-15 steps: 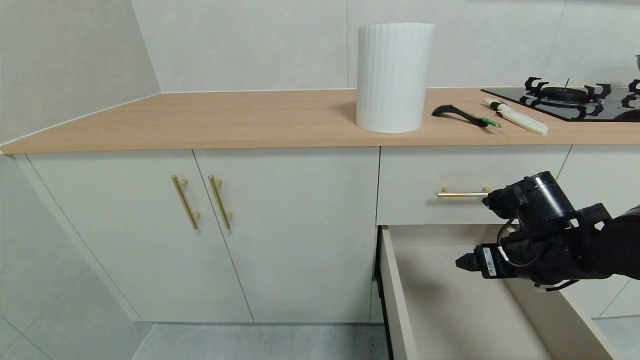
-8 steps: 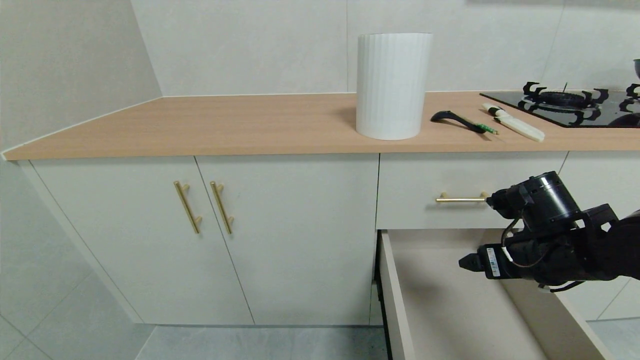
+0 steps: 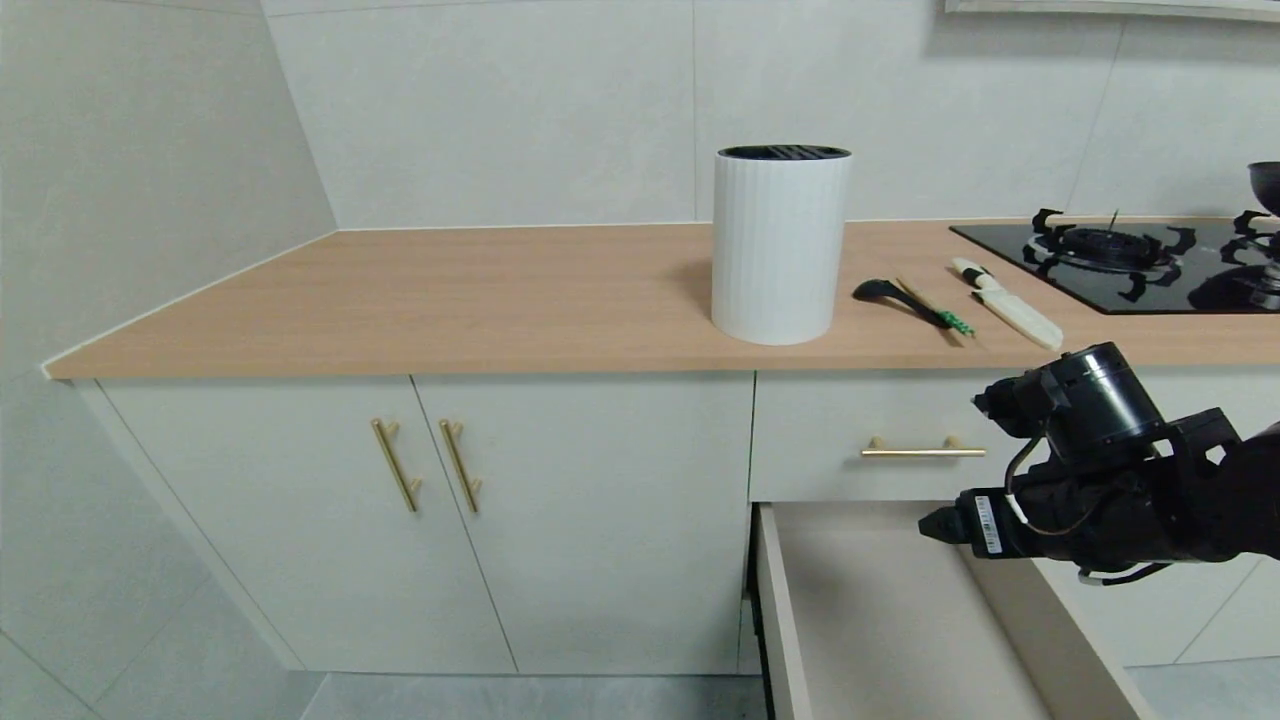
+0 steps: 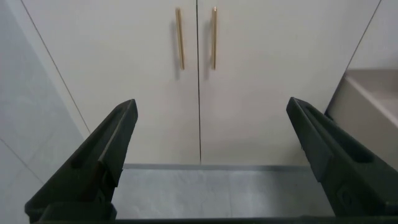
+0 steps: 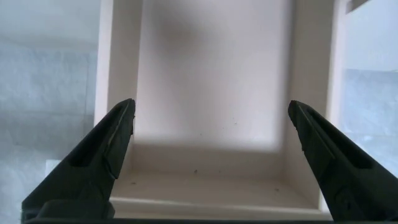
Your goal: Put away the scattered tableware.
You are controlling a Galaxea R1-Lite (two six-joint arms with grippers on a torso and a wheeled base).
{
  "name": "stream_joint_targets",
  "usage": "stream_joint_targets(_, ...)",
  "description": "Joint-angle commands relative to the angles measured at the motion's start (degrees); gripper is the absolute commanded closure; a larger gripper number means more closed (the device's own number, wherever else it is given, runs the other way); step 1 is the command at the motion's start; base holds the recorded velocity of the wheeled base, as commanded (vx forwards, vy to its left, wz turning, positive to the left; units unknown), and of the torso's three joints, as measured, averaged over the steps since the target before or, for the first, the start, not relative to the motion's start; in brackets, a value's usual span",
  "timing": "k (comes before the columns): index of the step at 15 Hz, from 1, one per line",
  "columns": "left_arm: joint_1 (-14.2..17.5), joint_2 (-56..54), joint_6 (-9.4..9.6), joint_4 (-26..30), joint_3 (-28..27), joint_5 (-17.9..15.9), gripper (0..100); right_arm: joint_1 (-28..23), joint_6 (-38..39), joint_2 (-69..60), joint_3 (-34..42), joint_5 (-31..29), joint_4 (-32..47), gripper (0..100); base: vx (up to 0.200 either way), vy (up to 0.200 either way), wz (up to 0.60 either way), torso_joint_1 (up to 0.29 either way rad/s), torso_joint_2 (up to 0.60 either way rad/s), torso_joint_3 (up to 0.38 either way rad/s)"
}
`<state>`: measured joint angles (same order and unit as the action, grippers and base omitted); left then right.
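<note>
Bright, soft, even light fills the kitchen. The white ribbed holder point(image 3: 781, 250) throws a faint shadow to its left on the tabletop point(image 3: 450, 300). The glass hob point(image 3: 1190, 285) mirrors its burner grates. In the head view, straight edges splay toward the corners. A dim patch shades the floor of the drawer point(image 5: 211, 93).

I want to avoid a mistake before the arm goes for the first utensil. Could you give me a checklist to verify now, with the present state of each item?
1. Pale lower drawer pulled open: ok.
2. Room in the drawer for utensils, judged from the right wrist view: ok.
3. Right gripper open, empty, above the drawer: ok.
4. Left gripper open, empty, facing the gold-handled cabinet doors: ok.
5. Black spoon, green-ended wooden chopsticks and white knife lying free on the wooden countertop: ok.
6. All utensils within the right arm's reach: cannot tell.
</note>
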<state>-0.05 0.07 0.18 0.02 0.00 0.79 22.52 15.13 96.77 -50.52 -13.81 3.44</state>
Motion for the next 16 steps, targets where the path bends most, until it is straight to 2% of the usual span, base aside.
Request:
stream_joint_targets(1,0.0,0.0,-0.01,0.0,0.0,0.0,0,0.1,0.0,0.0,0.0,0.0,0.0,0,0.000,0.000,0.00,0.188,-0.47,-0.281)
stream_joint_targets(7,0.0,0.0,-0.01,0.0,0.0,0.0,0,0.1,-0.2,0.4,0.0,-0.1,0.0,0,0.000,0.000,0.00,0.198,-0.49,-0.283)
stream_joint_targets(9,0.0,0.0,-0.01,0.0,0.0,0.0,0,-0.5,-2.4,-0.2,-0.4,-0.1,0.0,0,0.000,0.000,0.00,0.127,-0.28,-0.159)
stream_joint_targets(13,0.0,0.0,-0.01,0.0,0.0,0.1,0,-2.6,-4.1,2.6,-9.2,0.3,0.0,0,0.000,0.000,0.00,0.021,-0.05,-0.023)
stream_joint_targets(14,0.0,0.0,-0.01,0.0,0.0,0.1,0,-2.9,-4.3,4.9,-14.3,0.5,0.1,0,0.000,0.000,0.00,0.000,0.00,0.000)
stream_joint_targets(16,0.0,0.0,-0.01,0.0,0.0,0.0,0,-4.0,-6.5,6.7,-18.6,0.5,0.1,0,0.000,0.000,0.00,0.000,0.00,0.000)
